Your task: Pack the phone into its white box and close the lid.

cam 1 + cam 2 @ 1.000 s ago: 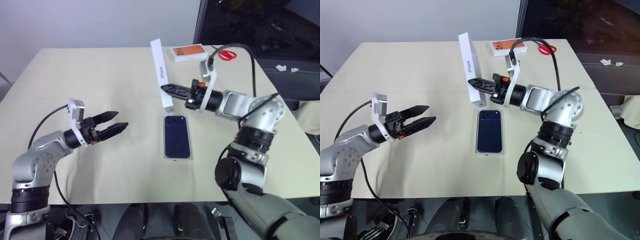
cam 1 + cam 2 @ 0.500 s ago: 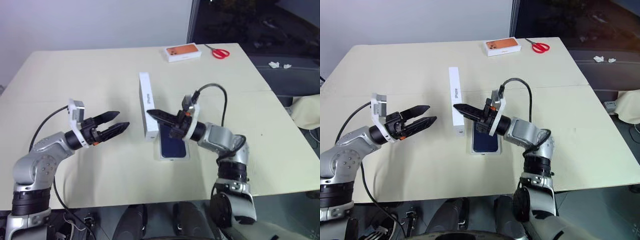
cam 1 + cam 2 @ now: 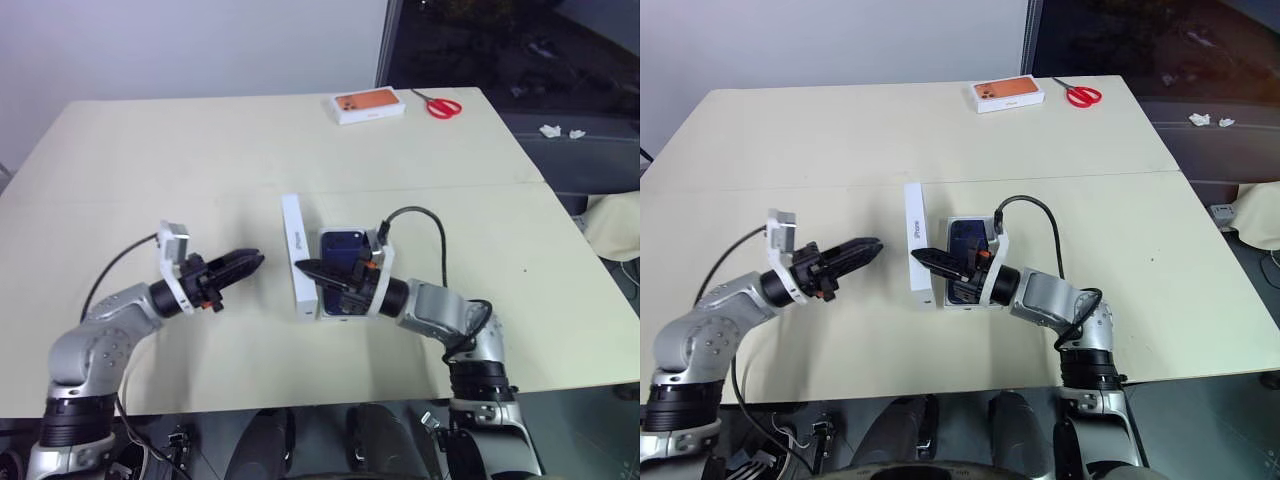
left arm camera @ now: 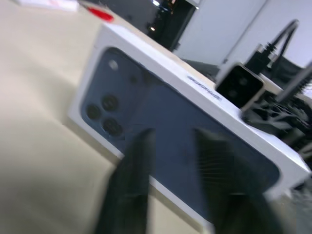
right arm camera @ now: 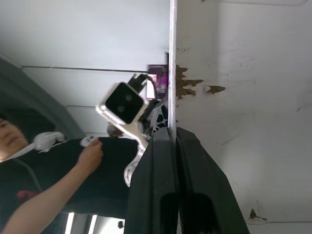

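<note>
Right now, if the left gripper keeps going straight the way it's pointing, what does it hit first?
Most likely the lid, held on edge by the right gripper. The left gripper points across the table at its printed face, with a bare gap between; depth is hard to judge.

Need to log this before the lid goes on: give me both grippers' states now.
Left gripper: shut, holding nothing.
Right gripper: shut on the lid, which stands on edge beside the white box.
</note>
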Robot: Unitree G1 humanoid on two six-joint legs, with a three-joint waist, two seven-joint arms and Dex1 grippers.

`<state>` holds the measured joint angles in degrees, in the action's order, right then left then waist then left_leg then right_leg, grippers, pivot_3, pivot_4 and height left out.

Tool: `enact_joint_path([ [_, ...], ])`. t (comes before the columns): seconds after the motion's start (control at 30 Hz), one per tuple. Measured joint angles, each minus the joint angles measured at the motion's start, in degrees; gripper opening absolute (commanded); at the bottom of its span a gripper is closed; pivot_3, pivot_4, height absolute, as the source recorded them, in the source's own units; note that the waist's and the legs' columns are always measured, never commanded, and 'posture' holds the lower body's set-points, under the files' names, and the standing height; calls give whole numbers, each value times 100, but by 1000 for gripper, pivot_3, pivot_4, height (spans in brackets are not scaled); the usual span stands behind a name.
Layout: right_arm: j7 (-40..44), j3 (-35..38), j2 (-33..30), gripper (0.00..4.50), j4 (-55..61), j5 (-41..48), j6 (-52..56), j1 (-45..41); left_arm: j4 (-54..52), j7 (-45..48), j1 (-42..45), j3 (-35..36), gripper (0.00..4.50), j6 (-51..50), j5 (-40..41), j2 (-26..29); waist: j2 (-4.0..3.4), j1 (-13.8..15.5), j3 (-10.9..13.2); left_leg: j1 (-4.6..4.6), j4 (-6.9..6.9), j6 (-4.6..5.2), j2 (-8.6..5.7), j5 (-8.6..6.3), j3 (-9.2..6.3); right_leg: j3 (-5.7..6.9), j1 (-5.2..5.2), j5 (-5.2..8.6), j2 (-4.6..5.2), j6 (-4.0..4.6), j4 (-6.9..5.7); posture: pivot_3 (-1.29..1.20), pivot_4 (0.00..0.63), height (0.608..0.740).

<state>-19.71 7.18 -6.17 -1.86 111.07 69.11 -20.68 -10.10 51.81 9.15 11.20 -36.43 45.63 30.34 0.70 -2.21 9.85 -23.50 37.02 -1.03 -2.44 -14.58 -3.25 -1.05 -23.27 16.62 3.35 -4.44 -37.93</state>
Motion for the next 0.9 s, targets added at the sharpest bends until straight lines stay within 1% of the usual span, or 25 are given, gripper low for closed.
enact_joint_path([
  [0.07, 56, -58, -115, 0, 4, 0, -53, 29, 59, 4, 14, -119, 31, 137, -111, -120, 0, -2, 0, 0, -1, 0, 1, 0, -1, 1, 0, 0, -1, 0, 0, 0, 150, 740],
  [0.13, 178, -140, -267, 0, 69, 2, -84, 50, 169, -7, 38, -373, 31, 355, -347, -375, -1, 0, -1, 0, -1, 0, 1, 0, 0, 1, 1, 0, -1, 0, 1, 0, 150, 740],
  [0.23, 331, -255, -448, 919, 158, 4, -100, 108, 262, -51, 48, -671, 0, 449, -532, -635, 2, 1, -1, 0, 0, 1, 1, -1, -1, 1, 2, 0, -1, 0, 2, 0, 150, 740],
  [0.27, 371, -286, -498, 1472, 170, 10, -126, 135, 281, -73, 75, -711, 0, 460, -569, -646, 2, 1, -1, 0, 0, 1, 2, -1, -1, 1, 2, 0, -1, 0, 1, 0, 150, 740],
  [0.37, 481, -365, -797, 2941, 177, 11, -197, 199, 320, -71, 168, -727, 0, 524, -649, -692, 1, 1, -1, 0, 0, 2, 2, -1, -1, 1, 2, 0, -1, 0, 1, 0, 150, 740],
  [0.47, 713, -369, -1189, 4463, 215, -88, -215, 122, 432, -55, 219, -832, 0, 681, -783, -810, 1, 10, -1, 0, 2, 2, 2, -1, 1, 2, 4, 0, -2, -1, 2, 0, 150, 740],
  [0.53, 992, -371, -1498, 4463, 257, -180, -193, -66, 551, -56, 229, -936, 0, 726, -878, -900, 1, 13, -1, 0, 3, 2, 2, -1, 0, 3, 4, 0, -4, -1, 2, 0, 150, 740],
  [0.57, 1310, -378, -1809, 4463, 370, -427, -101, -207, 568, -60, 238, -979, 0, 733, -888, -976, -5, 21, 3, -1, 4, 3, 2, -2, 2, 2, 4, 0, -4, -1, 2, 0, 150, 740],
  [0.63, 2036, -357, -2434, 4463, 561, -988, 48, -529, 570, -67, 258, -1013, 0, 739, -888, -1069, -5, 44, 5, -2, 8, 7, 1, -4, 3, 4, 5, 1, -5, -2, 4, 0, 150, 740],
  [0.67, 2629, -311, -2903, 4463, 682, -1404, 118, -717, 572, -70, 288, -1024, 0, 750, -889, -1107, -5, 81, 4, -2, 9, 9, 2, -5, 2, 5, 7, 1, -6, -2, 5, 0, 150, 740],
  [0.7, 2995, -214, -3145, 4463, 724, -1620, 137, -824, 575, -71, 298, -1024, 0, 782, -890, -1121, -1, 112, 3, -1, 9, 10, 5, -6, 0, 6, 9, 1, -10, -2, 9, 0, 150, 740],
  [0.77, 4092, -281, -3814, 4463, 787, -2459, -30, -990, 695, -75, 377, -1043, 0, 862, -935, -1218, -4, 151, 4, 0, 10, 12, 7, -7, 0, 9, 12, 1, -13, -2, 13, 0, 150, 740],
  [0.8, 4680, -464, -4169, 4463, 802, -3040, -239, -1018, 781, -76, 422, -1048, 0, 897, -970, -1272, -3, 172, 4, 0, 12, 12, 7, -7, -6, 16, 17, 1, -13, -3, 17, 0, 150, 740],
  [0.87, 5519, -713, -4493, 4463, 726, -3911, -571, -1021, 917, -77, 473, -1068, 0, 963, -1032, -1364, -2, 168, 4, 0, 12, 12, 7, -7, -4, 15, 20, 1, -13, -4, 23, 0, 150, 740],
  [0.9, 5826, -797, -4489, 4463, 652, -4268, -748, -1020, 982, -76, 510, -1113, 0, 990, -1076, -1425, 1, 160, 5, 0, 12, 12, 7, -7, -3, 13, 20, 0, -11, -5, 23, 0, 150, 740],
])
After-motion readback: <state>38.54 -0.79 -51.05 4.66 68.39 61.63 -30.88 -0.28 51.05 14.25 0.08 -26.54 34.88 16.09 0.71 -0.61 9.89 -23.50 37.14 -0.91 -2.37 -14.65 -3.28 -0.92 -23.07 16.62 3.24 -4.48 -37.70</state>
